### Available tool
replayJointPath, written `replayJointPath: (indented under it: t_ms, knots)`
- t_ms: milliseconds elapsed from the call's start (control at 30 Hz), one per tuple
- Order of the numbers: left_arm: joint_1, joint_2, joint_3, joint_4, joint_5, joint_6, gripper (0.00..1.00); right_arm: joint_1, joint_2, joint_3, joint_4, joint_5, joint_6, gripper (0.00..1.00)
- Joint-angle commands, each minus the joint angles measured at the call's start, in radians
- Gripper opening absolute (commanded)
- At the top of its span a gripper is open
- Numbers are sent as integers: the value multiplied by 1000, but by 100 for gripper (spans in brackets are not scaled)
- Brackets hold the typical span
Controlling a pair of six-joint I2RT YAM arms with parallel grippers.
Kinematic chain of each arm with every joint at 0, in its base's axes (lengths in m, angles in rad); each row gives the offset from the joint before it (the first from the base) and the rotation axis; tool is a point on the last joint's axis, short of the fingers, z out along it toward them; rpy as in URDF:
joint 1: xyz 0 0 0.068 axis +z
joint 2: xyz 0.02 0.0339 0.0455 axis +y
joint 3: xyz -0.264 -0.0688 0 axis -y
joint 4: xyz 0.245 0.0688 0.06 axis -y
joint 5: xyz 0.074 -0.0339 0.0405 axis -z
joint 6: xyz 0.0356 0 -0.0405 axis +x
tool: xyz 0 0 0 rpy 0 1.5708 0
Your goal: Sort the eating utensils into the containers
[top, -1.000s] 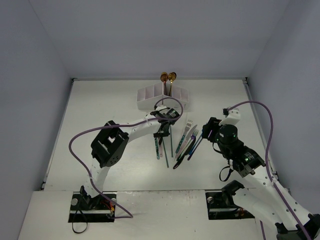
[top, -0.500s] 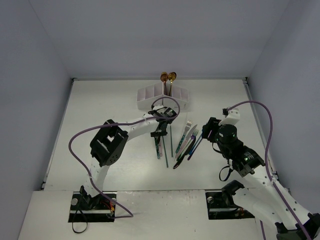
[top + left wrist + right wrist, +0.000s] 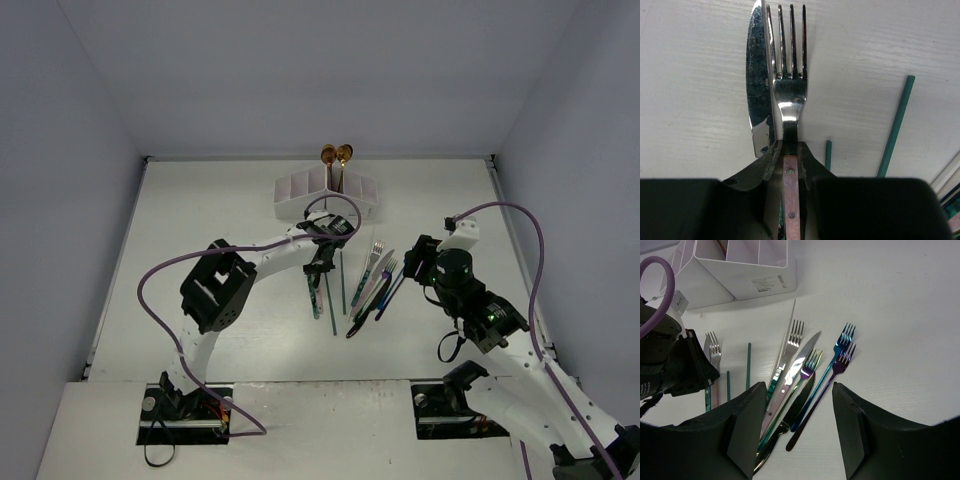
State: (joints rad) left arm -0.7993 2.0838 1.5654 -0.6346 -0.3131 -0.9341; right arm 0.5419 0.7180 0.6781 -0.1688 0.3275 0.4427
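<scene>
My left gripper (image 3: 790, 150) is shut on the copper-pink handle of a silver fork (image 3: 790, 90). The fork lies low over the table beside a silver knife (image 3: 759, 100). Two teal chopsticks (image 3: 896, 125) lie just to its right. From above, this gripper (image 3: 321, 262) sits below the white container (image 3: 325, 195), where two copper and gold spoons (image 3: 336, 155) stand. My right gripper (image 3: 799, 390) hangs open above a fan of forks and knives (image 3: 805, 375), touching none. Blue and purple forks (image 3: 840, 352) lie at that fan's right side.
The white container (image 3: 740, 275) stands at the back centre, near the rear wall. The utensil fan (image 3: 372, 285) lies between the two arms. A purple cable (image 3: 330, 205) loops over the left wrist. Side walls close in the table on both sides.
</scene>
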Motion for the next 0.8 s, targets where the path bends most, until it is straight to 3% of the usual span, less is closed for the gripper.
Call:
replayJointPath:
  t_ms: [0, 333, 533, 667, 767]
  knots:
    - [0, -69, 30, -23, -35, 24, 0, -7, 15, 4, 40, 36, 8, 53]
    - [-12, -292, 83, 61, -264, 192, 0, -7, -1, 31, 41, 33, 12, 53]
    - [44, -417, 0, 507, -315, 495, 0, -7, 2, 56, 43, 21, 12, 52]
    - [126, -395, -31, 825, -236, 653, 0, -7, 3, 68, 43, 18, -6, 52]
    - [190, -331, 42, 914, -138, 690, 0, -7, 1, 74, 43, 15, -18, 52]
